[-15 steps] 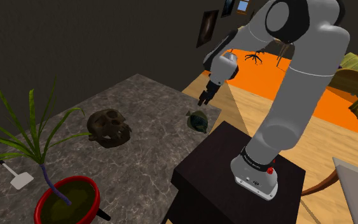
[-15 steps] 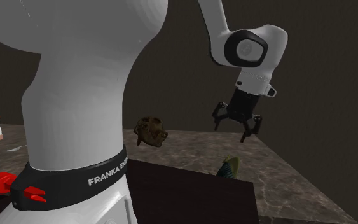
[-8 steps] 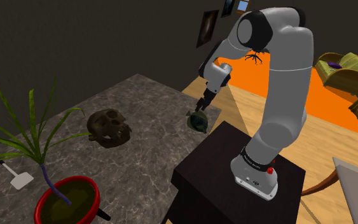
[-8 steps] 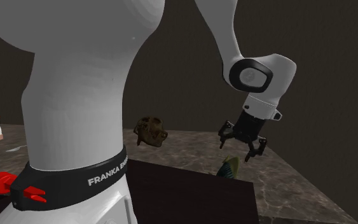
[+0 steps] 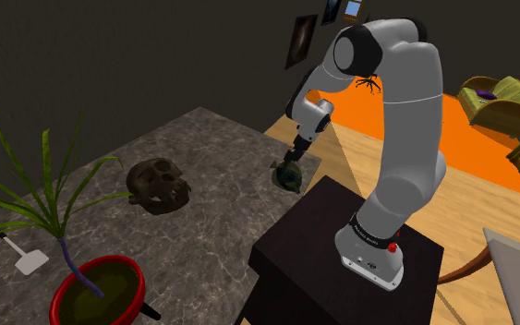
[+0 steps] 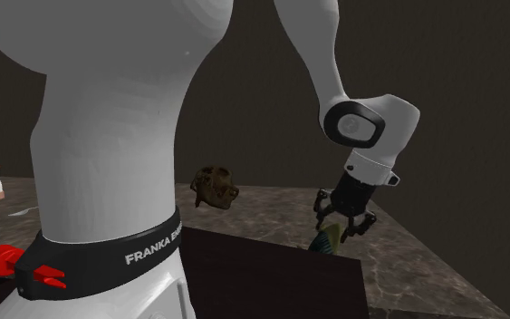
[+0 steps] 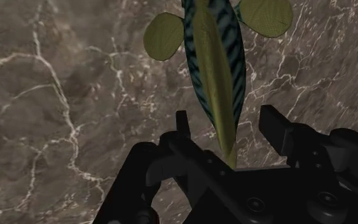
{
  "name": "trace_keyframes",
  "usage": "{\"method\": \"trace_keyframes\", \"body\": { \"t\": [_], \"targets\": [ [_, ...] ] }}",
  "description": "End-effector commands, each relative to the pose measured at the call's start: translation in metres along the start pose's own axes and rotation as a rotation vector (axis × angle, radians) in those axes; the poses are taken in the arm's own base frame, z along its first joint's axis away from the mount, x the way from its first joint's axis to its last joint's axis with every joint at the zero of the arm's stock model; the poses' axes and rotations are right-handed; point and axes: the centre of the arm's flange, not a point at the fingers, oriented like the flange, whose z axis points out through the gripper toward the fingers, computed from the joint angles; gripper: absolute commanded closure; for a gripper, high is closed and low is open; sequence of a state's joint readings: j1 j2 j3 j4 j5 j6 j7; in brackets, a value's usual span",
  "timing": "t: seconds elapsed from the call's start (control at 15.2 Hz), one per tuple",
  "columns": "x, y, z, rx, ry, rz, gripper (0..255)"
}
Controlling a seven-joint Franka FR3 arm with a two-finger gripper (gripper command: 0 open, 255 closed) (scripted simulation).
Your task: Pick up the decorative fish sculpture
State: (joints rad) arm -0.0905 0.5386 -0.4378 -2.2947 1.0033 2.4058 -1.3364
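Two fingers (image 7: 182,127) of your gripper (image 7: 229,127) stand apart, clasping nothing; fish (image 7: 212,63) sits on the marbled table (image 7: 63,95), one end between them, long axis running straight out from the palm; close across its narrow back

Dark wall (image 5: 110,55) with framed pictures (image 5: 301,39), orange rug (image 5: 484,148), wood floor (image 5: 470,231), green armchair (image 5: 493,97)

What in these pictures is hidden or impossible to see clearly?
1. Wrist view: one end of the fish sculpture is cut off by the picture's edge.
2. Second exterior view: the stand hides the fish's lower part.
3. Shoulder view: the gripper covers part of the fish; contact cannot be told.
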Motion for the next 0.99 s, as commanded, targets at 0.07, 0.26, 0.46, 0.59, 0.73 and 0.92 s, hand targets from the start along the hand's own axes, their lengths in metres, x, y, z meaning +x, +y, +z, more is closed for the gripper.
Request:
{"method": "trace_keyframes", "body": {
  "t": [0.07, 0.26, 0.46, 0.59, 0.73, 0.92],
  "targets": [
    [0.000, 0.000, 0.001, 0.000, 0.000, 0.000, 255],
    [0.000, 0.000, 0.001, 0.000, 0.000, 0.000, 255],
    [0.000, 0.000, 0.001, 0.000, 0.000, 0.000, 255],
    [0.000, -0.001, -0.004, 0.000, 0.000, 0.000, 255],
    [0.001, -0.005, -0.014, 0.000, 0.000, 0.000, 255],
    [0.002, -0.011, -0.029, 0.000, 0.000, 0.000, 255]
  ]
}}
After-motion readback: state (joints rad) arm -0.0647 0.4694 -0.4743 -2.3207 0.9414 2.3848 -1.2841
